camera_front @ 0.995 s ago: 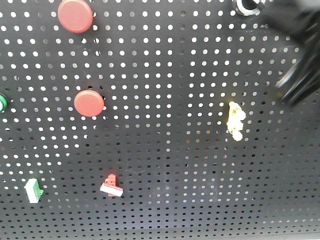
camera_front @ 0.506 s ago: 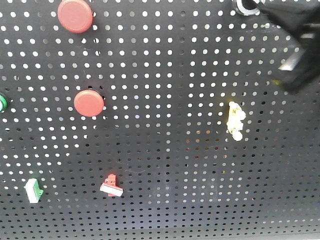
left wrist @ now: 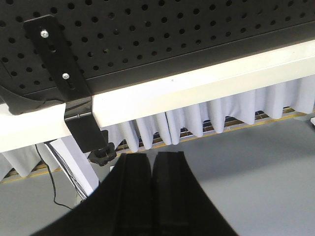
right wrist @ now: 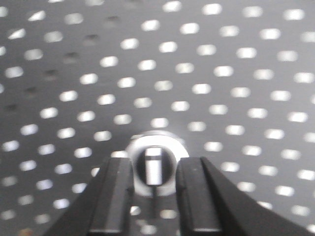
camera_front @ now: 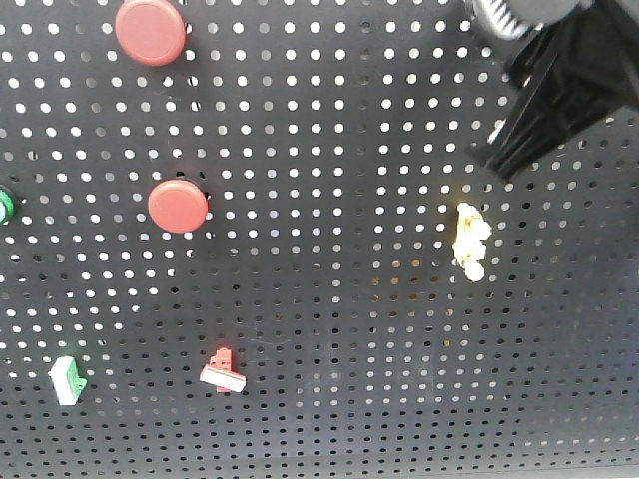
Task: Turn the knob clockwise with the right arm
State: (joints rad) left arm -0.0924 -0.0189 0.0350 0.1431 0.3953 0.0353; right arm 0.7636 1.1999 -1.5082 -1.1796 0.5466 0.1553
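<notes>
Knob (right wrist: 153,167) sits at upper right of pegboard (camera_front: 329,200), bar upright between the narrowly parted fingers of right gripper (right wrist: 153,161), set astride it presumably for purchase on the clockwise turn; firm contact cannot be told; left gripper (left wrist: 152,196) closed, empty.

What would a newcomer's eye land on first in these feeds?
Probably the knob, low centre in the right wrist view, its silver ring and bar framed between the right gripper's two dark fingers, which stand apart on either side. In the front view, a red button at top left, a second red button below it and a yellow peg pop against the black pegboard, with the right arm filling the top right corner.
</notes>
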